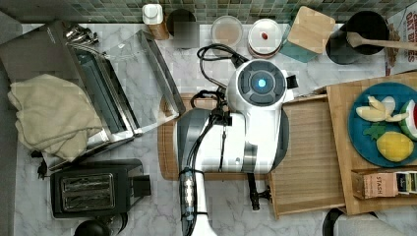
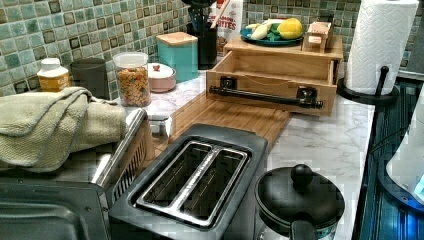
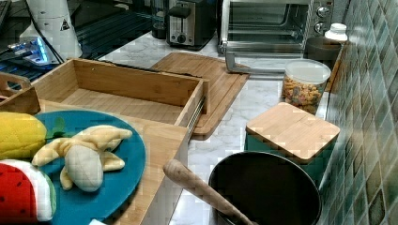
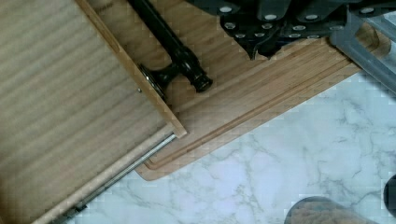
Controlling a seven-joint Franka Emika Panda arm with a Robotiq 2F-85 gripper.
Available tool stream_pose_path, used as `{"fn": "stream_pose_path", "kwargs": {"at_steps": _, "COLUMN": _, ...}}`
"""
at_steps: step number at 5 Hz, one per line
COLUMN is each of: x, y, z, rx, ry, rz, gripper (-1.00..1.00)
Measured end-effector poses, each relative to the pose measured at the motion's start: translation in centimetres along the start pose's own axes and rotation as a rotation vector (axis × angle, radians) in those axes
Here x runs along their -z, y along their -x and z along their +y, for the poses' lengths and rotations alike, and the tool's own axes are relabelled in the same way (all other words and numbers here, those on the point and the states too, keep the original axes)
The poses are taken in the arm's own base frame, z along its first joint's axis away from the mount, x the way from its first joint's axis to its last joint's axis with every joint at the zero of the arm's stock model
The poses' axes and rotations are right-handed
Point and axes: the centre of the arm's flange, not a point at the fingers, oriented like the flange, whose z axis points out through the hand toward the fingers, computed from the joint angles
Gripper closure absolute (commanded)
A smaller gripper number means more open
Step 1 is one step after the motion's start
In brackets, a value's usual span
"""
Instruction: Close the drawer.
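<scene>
While the drawer [image 1: 309, 152] stands pulled well out from under the thick wooden top [image 1: 339, 105], I read the top view first: my arm [image 1: 231, 132] hangs over the cutting board [image 1: 167, 147] on the handle side of the drawer, its bulk hiding most of the black bar handle [image 1: 254, 194], whose one end pokes out below the arm. The blue fruit plate [image 1: 361, 142] sits on the wooden top at the top view's right.

From the left view, the drawer front faces me with the handle [image 2: 265, 96] running across it, and the front edge reaches over the cutting board [image 2: 225, 117]. The box behind it gapes open, so nothing has been closed yet.

On the right view I look into the bare ribbed floor of the drawer [image 3: 122, 105] from behind the plate [image 3: 94, 197]; nothing lies inside to snag.

Through the wrist view, the gripper [image 4: 261, 49] shows as dark hardware above the board, just beside the handle's end [image 4: 187, 70] but apart from it. The fingers are nearly closed.

My judgement: I am in the approach, before contact. The next move calls for bringing the hand against the drawer front or handle and pushing squarely along the slide rails, toward the wooden top, keeping the push centred so the drawer does not rack.
</scene>
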Motion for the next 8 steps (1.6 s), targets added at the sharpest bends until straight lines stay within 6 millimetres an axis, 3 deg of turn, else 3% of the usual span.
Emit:
{"fn": "stream_pose_path", "kwargs": {"at_steps": 2, "x": -3.8, "y": 3.0, "z": -0.5, "rx": 0.059, "ry": 0.021, "rz": -0.009, "gripper": 1.0}}
{"fn": "stream_pose_path", "kwargs": {"at_steps": 4, "x": -9.5, "y": 7.0, "z": -2.1, "rx": 0.391, "ry": 0.014, "rz": 0.011, "gripper": 1.0}}
{"fn": "stream_pose_path", "kwargs": {"at_steps": 6, "x": -15.0, "y": 10.6, "z": -0.7, "rx": 0.572, "ry": 0.03, "rz": 0.042, "gripper": 1.0}}
{"fn": "stream_pose_path", "kwargs": {"at_steps": 8, "x": -18.6, "y": 14.3, "z": 1.4, "rx": 0.671, "ry": 0.113, "rz": -0.018, "gripper": 1.0}}
